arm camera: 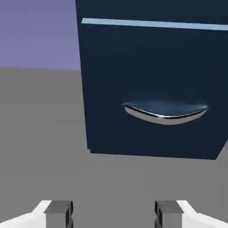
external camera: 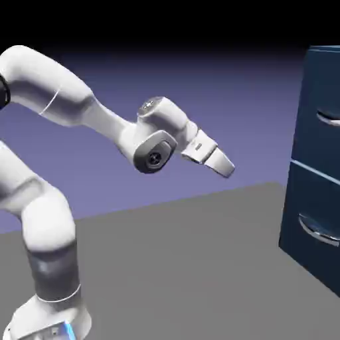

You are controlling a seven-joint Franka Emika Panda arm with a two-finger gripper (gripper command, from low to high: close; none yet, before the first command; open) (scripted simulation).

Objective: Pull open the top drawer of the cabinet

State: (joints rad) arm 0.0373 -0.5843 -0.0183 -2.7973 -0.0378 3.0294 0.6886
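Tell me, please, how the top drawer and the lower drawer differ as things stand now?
The top drawer sits above the seam, the lower drawer beneath it, near the table. The hand view frames the lower drawer's handle almost fully; the top drawer shows there only as a strip. In the exterior view the open gripper hangs nearer the lower drawer's level, well short of both. Both are navy, shut, with curved silver handles.

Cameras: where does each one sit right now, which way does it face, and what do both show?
Exterior view: fixed beside the robot, looking across the table at the cabinet; shows the arm and open gripper, well short of it.
Hand view: on the hand, aimed along the fingertips at the lower drawer.
Shared: the cabinet, the lower drawer's handle, the table.
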